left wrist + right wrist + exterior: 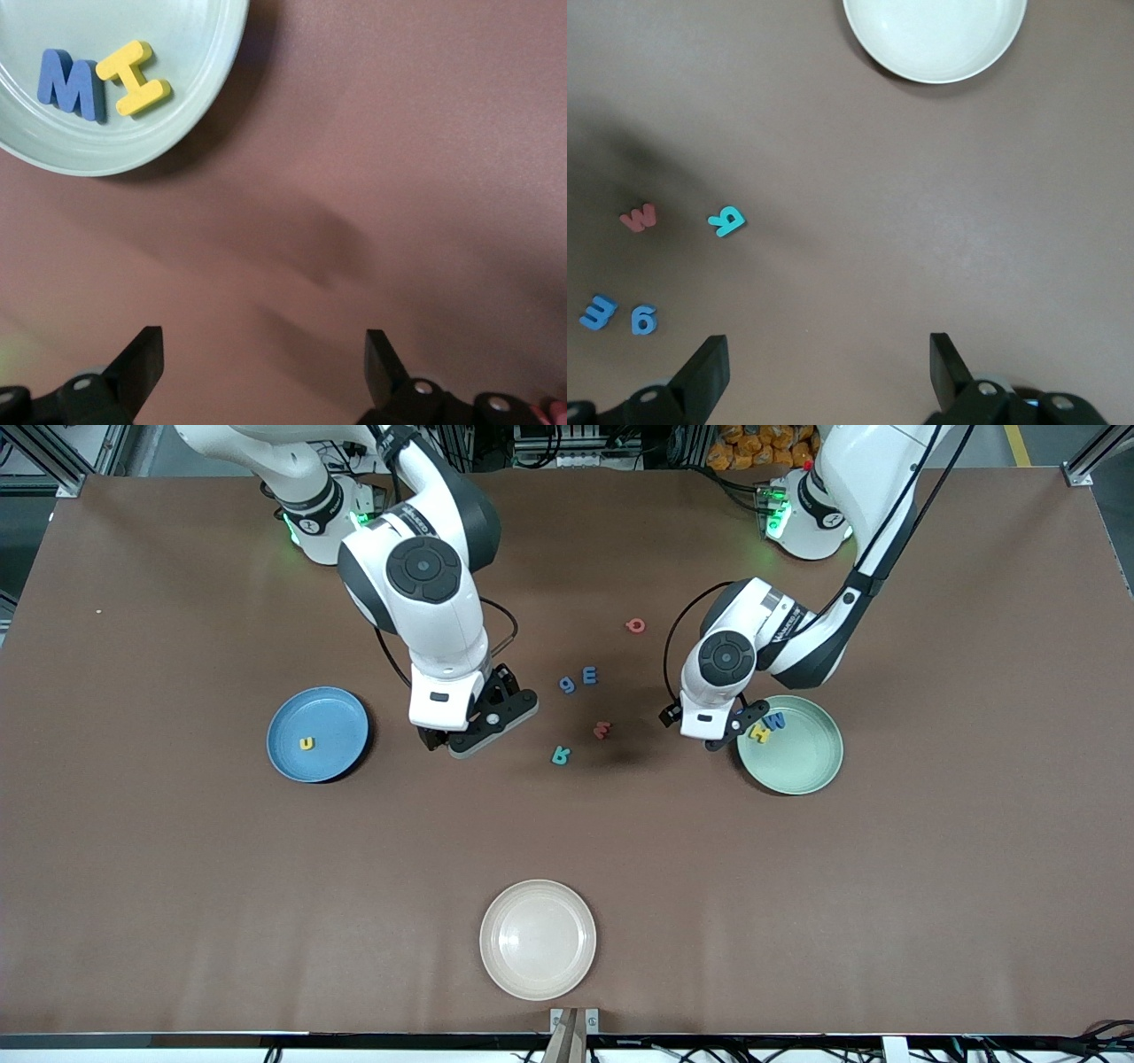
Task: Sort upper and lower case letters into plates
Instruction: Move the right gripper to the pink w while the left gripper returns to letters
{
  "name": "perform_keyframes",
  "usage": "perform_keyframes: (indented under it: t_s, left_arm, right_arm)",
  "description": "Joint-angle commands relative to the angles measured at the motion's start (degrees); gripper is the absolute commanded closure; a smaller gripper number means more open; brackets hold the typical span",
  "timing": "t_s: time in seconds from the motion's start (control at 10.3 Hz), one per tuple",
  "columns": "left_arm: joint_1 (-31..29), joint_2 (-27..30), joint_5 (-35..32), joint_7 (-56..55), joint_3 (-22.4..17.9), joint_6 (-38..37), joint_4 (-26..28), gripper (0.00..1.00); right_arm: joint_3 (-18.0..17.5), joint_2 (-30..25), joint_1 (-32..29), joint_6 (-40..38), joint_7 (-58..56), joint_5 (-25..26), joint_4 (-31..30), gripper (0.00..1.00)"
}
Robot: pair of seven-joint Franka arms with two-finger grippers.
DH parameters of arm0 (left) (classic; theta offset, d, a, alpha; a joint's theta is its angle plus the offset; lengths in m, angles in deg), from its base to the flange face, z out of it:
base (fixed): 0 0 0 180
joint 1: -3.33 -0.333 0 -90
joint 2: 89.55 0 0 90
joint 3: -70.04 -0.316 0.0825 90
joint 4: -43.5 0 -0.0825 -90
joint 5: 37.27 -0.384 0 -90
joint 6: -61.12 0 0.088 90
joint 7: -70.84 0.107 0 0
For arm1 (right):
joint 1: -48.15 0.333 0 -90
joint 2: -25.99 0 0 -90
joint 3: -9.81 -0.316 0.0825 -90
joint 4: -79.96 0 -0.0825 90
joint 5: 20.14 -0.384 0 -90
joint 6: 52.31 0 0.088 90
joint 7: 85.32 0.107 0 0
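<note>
Bright, even overhead light covers the matte brown worktop point(177, 868). Soft shadows lie beside the pale mint green round plastic plate point(204, 88). The glossy cream-white round plate point(538, 938) shows faint glare.

A robotics lab: two arms bolted to a brown-covered table point(177, 868), aluminium framing point(53, 460) and cables around.

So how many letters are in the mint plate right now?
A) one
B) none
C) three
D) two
D: the mint plate holds two letters lying side by side, a blue M and a yellow I; the left wrist view shows both inside its rim.
</note>
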Motion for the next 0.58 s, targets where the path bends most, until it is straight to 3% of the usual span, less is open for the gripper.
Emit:
perform_keyframes:
  t_s: [0.0, 0.48]
  left_arm:
    - [-0.05, -0.38, 1.23, -0.88, 0.11, 0.00, -0.73, 0.00]
    - [0.92, -0.38, 1.05, -2.46, 0.11, 0.00, -1.09, 0.00]
  right_arm:
    - [-0.21, 1.64, 1.77, -0.14, -2.58, 0.78, 1.22, 0.08]
    - [-0.74, 8.92, 7.92, 13.97, -2.43, 1.40, 0.78, 0.11]
